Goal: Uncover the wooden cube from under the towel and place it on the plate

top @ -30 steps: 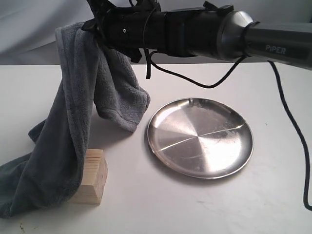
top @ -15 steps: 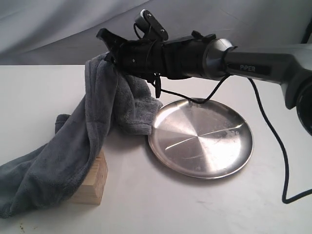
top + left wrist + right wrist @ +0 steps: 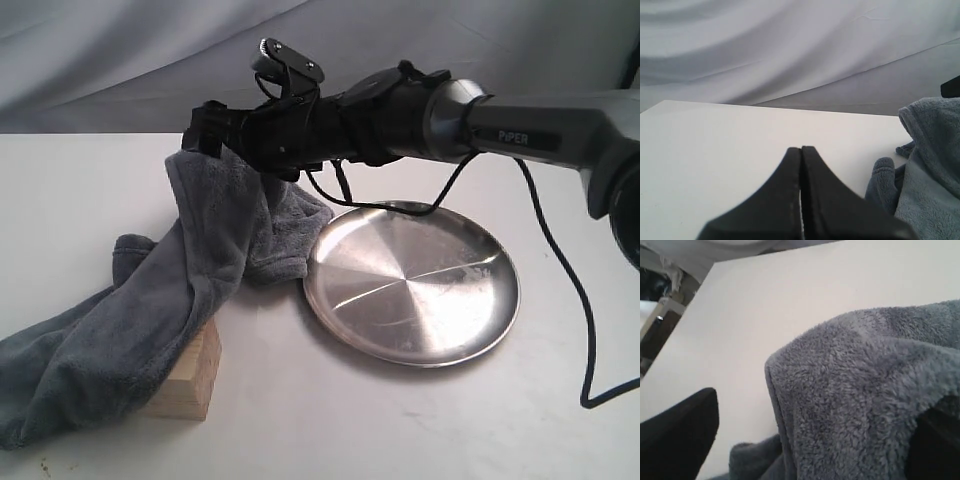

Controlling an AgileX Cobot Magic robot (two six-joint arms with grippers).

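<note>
The blue-grey towel (image 3: 150, 310) hangs in a fold from my right gripper (image 3: 205, 135) and trails down to the table at the front left. It lies over the top and left side of the pale wooden cube (image 3: 190, 385), whose right face and front corner show. In the right wrist view the towel (image 3: 865, 390) fills the wide gap between the spread jaws of my right gripper (image 3: 812, 435), draped against one finger. The steel plate (image 3: 411, 283) lies bare to the right of the cube. My left gripper (image 3: 801, 150) is shut on nothing, with the towel (image 3: 930, 165) off to its side.
The right arm (image 3: 520, 125) reaches across above the plate's far rim, with a black cable (image 3: 560, 260) looping down to the table on the right. A grey cloth backdrop (image 3: 120, 60) hangs behind the white table (image 3: 330, 420).
The right gripper has come down with the towel. The towel has sagged lower over the cube, and the jaws now stand apart.
</note>
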